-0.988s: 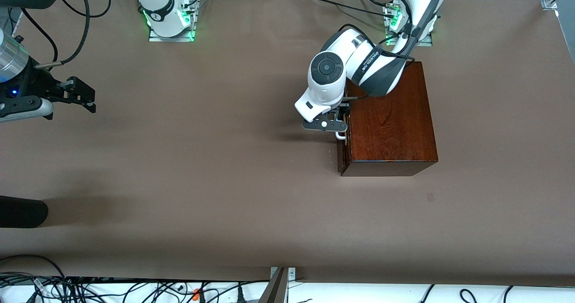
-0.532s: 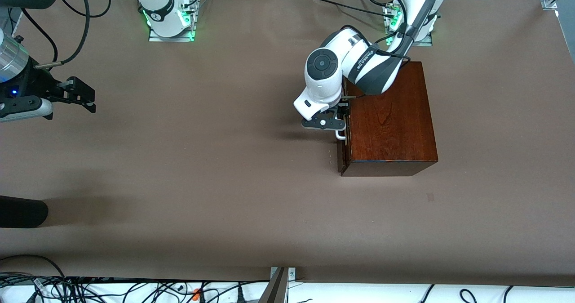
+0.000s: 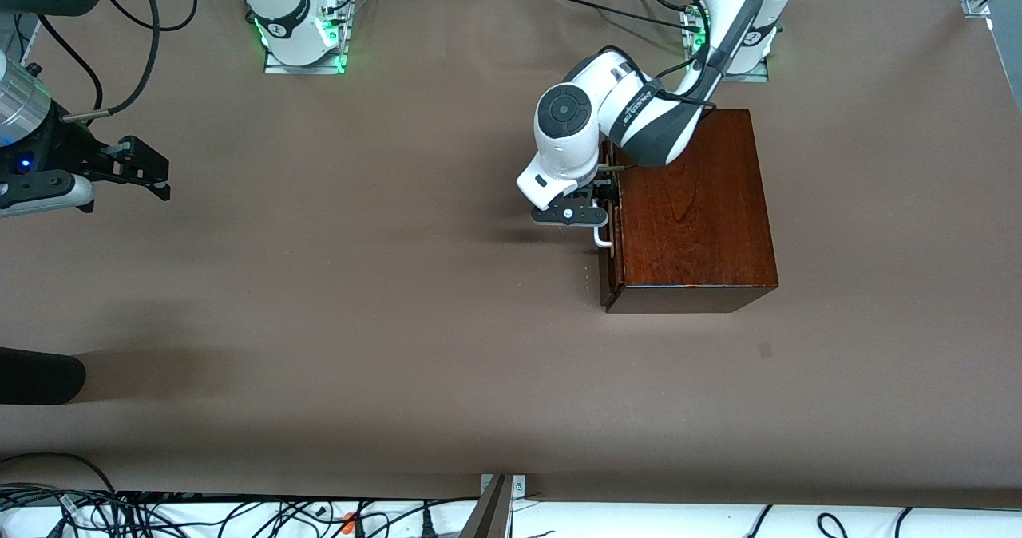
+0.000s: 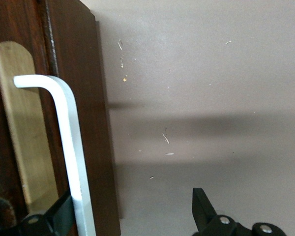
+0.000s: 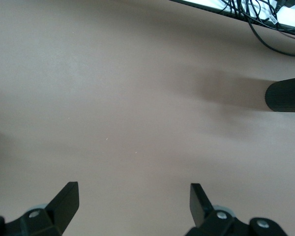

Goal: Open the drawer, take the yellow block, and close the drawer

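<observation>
Reddish-brown box [image 3: 695, 203]: we see polished wood standing on the brown table [image 3: 359, 282] toward the left arm's end.
Drawer [image 3: 605, 270]: its dark front sits nearly flush with the box — barely a gap, as far as we can tell.
Handle [image 4: 71, 152]: white and U-shaped, mounted on the drawer front over a pale wooden inlay.
Left gripper [image 3: 600, 212]: we find it at the handle with fingers spread, one fingertip [image 4: 56, 219] touching the handle's bar, the other out over the table.
Right gripper [image 3: 140, 172]: we see it waiting above bare table at the right arm's end — fingers spread wide, holding nothing.
Yellow block: we cannot see it anywhere.
</observation>
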`<action>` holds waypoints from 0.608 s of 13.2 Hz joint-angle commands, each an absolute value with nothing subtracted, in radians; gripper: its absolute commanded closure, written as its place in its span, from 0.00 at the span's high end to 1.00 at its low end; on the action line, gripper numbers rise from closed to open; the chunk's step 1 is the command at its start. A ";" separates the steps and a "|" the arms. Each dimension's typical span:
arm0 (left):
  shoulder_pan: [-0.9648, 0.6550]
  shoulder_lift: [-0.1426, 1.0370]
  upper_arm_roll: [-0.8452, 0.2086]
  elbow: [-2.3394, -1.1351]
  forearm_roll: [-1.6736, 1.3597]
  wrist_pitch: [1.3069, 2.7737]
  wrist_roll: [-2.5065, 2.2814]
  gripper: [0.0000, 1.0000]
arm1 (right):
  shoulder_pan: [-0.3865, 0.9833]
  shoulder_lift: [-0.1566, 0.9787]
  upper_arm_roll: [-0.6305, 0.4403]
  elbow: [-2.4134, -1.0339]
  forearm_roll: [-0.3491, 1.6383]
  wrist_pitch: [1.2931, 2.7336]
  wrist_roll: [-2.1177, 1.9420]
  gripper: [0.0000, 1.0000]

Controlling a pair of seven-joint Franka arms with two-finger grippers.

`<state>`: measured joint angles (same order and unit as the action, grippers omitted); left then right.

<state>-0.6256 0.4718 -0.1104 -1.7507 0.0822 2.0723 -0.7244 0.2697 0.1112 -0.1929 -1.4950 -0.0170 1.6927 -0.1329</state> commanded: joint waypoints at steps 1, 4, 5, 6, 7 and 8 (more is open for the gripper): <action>-0.644 0.488 -0.107 -1.747 0.109 2.137 -0.752 1.00 | 0.267 0.109 -0.193 -1.491 -0.018 1.687 -0.135 1.00; -0.644 0.488 -0.109 -1.733 0.087 2.169 -0.756 1.00 | 0.267 0.109 -0.193 -1.491 -0.018 1.687 -0.135 1.00; -0.646 0.488 -0.110 -1.715 0.083 2.174 -0.768 1.00 | 0.267 0.109 -0.193 -1.491 -0.018 1.687 -0.135 1.00; -0.650 0.500 -0.109 -1.697 0.048 2.175 -0.791 1.00 | 0.267 0.109 -0.193 -1.491 -0.018 1.687 -0.135 1.00; -0.653 0.514 -0.109 -1.666 0.010 2.175 -0.795 1.00 | 0.267 0.109 -0.193 -1.491 -0.018 1.687 -0.135 1.00; -0.663 0.534 -0.109 -1.631 -0.009 2.175 -0.796 1.00 | 0.267 0.109 -0.193 -1.491 -0.018 1.687 -0.135 1.00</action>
